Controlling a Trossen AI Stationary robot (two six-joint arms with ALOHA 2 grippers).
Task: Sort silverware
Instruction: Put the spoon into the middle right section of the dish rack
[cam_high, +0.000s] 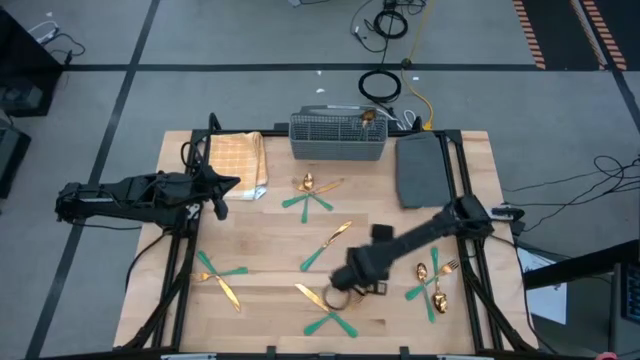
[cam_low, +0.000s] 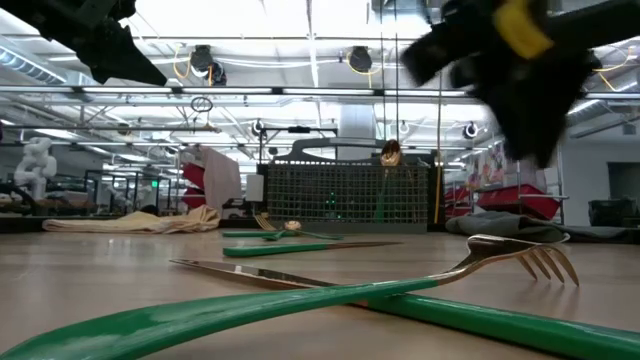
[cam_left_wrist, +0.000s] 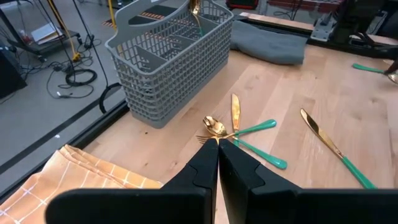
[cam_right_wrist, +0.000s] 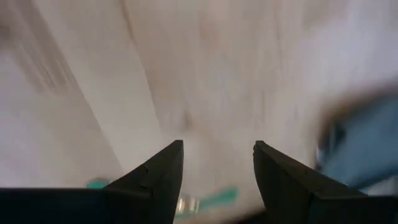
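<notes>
From where I stand, the silverware (cam_high: 318, 195) lies scattered in small clusters over the wooden worktop (cam_high: 270, 240). In the high view 1 cluster sits just below the grey basket (cam_high: 338, 137) in the upper middle, a knife lies at the centre, another cluster (cam_high: 220, 274) is at the lower left, 1 (cam_high: 325, 308) at the lower middle, and a group of spoons and a fork (cam_high: 432, 281) at the lower right. 1 gold-headed piece (cam_high: 367, 118) stands upright in the basket's right end.

The right gripper (cam_high: 345, 288) hangs low over the lower-middle cluster, at its upper right edge, its jaws spread apart; in its own wrist view the 2 dark fingers (cam_right_wrist: 155, 180) stand clearly separated above blurred wood with teal handles between them.

The left gripper (cam_high: 222, 190) waits at the left of the frame, beside the tan checked cloth (cam_high: 236, 163), with its jaws pressed together and nothing between them; its wrist view shows the closed fingers (cam_left_wrist: 205, 168) pointing at the cluster near the basket.

A dark grey pad (cam_high: 420, 170) lies at the upper right of the worktop. In the low view a fork (cam_low: 300, 300) lies across the foreground.

I can read no brand, label or writing anywhere.
</notes>
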